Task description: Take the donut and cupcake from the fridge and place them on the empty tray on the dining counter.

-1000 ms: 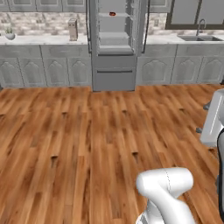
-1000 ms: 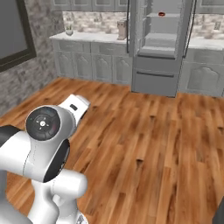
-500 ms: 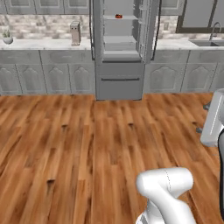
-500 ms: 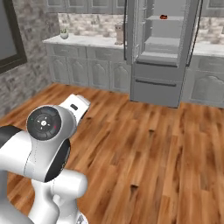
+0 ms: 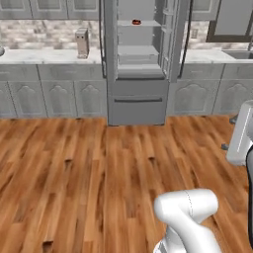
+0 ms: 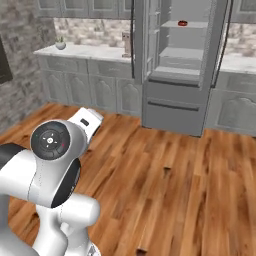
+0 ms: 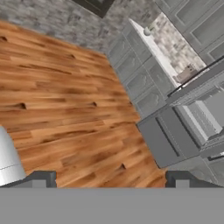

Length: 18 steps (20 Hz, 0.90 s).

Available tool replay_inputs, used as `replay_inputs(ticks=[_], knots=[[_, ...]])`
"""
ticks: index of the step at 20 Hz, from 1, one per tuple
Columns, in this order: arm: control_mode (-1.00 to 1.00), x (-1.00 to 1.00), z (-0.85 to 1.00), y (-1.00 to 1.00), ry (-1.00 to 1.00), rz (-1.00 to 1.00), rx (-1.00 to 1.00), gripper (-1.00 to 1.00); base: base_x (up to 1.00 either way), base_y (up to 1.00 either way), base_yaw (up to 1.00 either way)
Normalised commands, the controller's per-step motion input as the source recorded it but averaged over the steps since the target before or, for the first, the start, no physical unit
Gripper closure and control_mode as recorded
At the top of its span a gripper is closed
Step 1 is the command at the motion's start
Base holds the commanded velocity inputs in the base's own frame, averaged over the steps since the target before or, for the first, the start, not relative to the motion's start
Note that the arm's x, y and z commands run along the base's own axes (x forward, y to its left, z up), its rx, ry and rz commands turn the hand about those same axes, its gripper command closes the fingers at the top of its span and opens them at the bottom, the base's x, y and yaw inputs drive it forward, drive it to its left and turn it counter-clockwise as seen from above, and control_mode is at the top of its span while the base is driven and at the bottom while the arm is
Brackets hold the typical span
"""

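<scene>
The claw (image 7: 111, 179) stands wide open and empty, its two dark tips far apart at the bottom of the hand view, above bare wood floor (image 7: 57, 100). Nothing lies between the tips.

Outward from the claw, the plank floor (image 5: 89, 173) runs clear all the way to the fridge (image 5: 137, 99), with open room on both sides. The floor is warm orange-brown wood with dark knots. The fridge is tall and grey, its two upper doors swung open, and two flat drawers below are shut. Pale shelves show inside.

On the top shelf sits a small dark red thing (image 5: 136, 22), seen also from the right base view (image 6: 183, 23); it is too small to tell whether it is the donut or the cupcake. It is well apart from the claw.

Grey panelled cabinets (image 5: 54, 96) flank the fridge, under a pale marble bench (image 5: 49, 55) and a mottled stone backsplash. A small grey upright appliance (image 5: 82, 42) stands on the bench left of the fridge. A small round pot (image 6: 60, 45) sits farther left, near a rough grey stone wall (image 6: 20, 60).

Compared with a second ago, the whole scene has shifted: the fridge looks nearer and more central, so the base has driven toward it.
</scene>
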Motion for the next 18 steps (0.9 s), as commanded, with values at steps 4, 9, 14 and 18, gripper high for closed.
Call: replay_inputs(ticks=[4,9,14,18], knots=[[1.0,0.0,0.0,0.0,0.0,0.0,0.0,-1.0,1.0,-0.16,0.0],[1.0,0.0,0.0,0.0,0.0,0.0,0.0,-1.0,1.0,-0.1,-0.02],[1.0,0.0,0.0,0.0,0.0,0.0,0.0,-1.0,1.0,-0.08,-0.03],[1.0,0.0,0.0,0.0,0.0,0.0,0.0,-1.0,0.97,-0.09,-0.03]])
